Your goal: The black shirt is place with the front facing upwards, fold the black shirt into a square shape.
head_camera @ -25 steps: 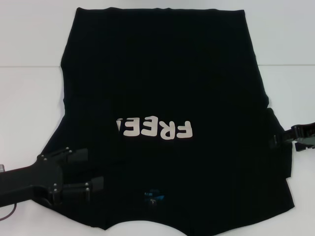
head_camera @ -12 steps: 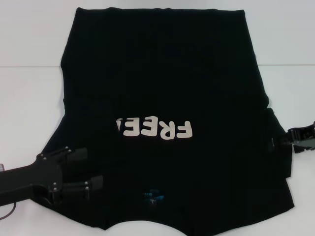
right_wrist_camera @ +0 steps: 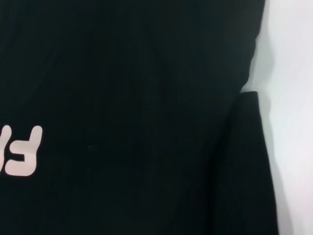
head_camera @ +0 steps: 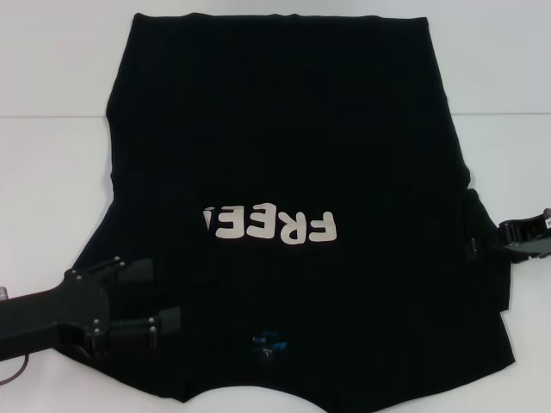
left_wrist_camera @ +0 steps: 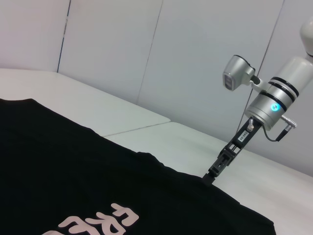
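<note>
Black cloth – the black shirt (head_camera: 293, 172) lies flat on the white table (head_camera: 52, 172), under the left gripper (head_camera: 159, 297), whose fingers are spread. The head and left wrist views show the right gripper (left_wrist_camera: 211, 176) – tip at the shirt's edge, spread indiscernible.

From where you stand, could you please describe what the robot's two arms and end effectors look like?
The left end effector is matte black and boxy, with two flat black fingers, small silver screws and a thin cable near its arm. The right end effector is black too; from the left wrist view its arm is silver-white and round, with black bands, a glowing blue-green light, a grey box-shaped module and a thin cable.
</note>
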Controlling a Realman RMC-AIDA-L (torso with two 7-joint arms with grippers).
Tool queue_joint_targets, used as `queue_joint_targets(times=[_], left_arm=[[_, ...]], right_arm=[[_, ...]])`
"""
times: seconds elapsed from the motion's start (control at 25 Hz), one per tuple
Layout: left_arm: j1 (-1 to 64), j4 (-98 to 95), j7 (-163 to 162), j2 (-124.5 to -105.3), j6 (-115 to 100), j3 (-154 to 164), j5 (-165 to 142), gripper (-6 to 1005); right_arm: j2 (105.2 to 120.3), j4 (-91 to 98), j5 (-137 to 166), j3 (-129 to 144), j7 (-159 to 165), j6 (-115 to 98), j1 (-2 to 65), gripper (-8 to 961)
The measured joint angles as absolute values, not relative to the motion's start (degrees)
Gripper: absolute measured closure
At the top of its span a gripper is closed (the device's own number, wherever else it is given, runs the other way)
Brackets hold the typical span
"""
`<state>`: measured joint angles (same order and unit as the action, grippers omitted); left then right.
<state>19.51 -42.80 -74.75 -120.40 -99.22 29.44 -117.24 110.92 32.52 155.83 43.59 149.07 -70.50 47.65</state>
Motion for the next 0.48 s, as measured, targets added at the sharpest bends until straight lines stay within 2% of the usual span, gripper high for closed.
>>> queue_joint_targets(times=[0.48], left_arm=[[19.67, -42.81, -75.34, -120.35, -99.18, 29.44, -117.24, 49]], right_arm=[[111.30, 32.52, 155.83, 43.68, 148.94, -70.13, 47.65, 38]])
